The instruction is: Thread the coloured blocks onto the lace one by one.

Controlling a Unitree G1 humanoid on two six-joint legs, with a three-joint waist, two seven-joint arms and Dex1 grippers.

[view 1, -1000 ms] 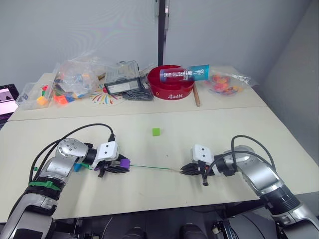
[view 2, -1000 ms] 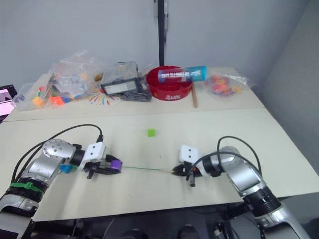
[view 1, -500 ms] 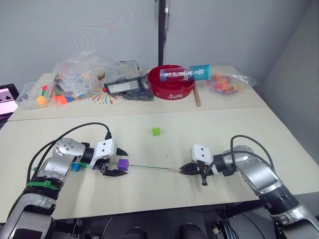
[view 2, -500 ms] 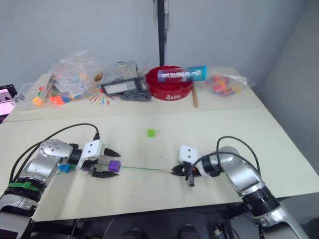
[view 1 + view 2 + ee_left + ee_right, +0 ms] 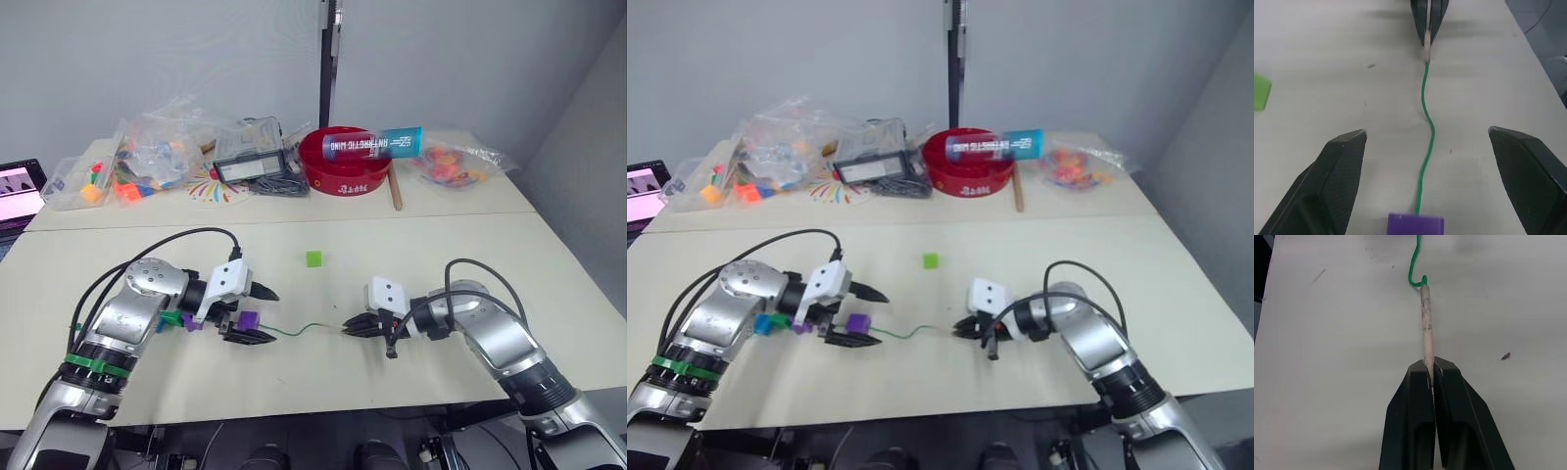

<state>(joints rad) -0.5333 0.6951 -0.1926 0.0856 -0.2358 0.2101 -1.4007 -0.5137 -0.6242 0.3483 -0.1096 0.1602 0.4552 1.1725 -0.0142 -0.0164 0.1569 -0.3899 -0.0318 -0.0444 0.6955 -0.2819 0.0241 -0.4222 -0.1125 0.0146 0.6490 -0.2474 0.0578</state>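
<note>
At the far left of the back table, a clear plastic box [image 5: 67, 183] and crumpled clear plastic bags [image 5: 162, 147] are holding small bright toy pieces. On the near cream table [image 5: 411, 259], the left gripper [image 5: 257, 313] is sitting with its black fingers spread wide around a small purple plastic cube [image 5: 248, 320], already strung on the thin green lace [image 5: 304, 329]. A light green cube [image 5: 313, 258] is lying apart, farther back. The right gripper [image 5: 347, 326] is pinching the lace's pale stiff tip [image 5: 1426, 328] (fingers pressed together). Behind, a round red bowl [image 5: 345, 174] is carrying a blue tube [image 5: 374, 143] reading "ANTARCTIC MIND".
</note>
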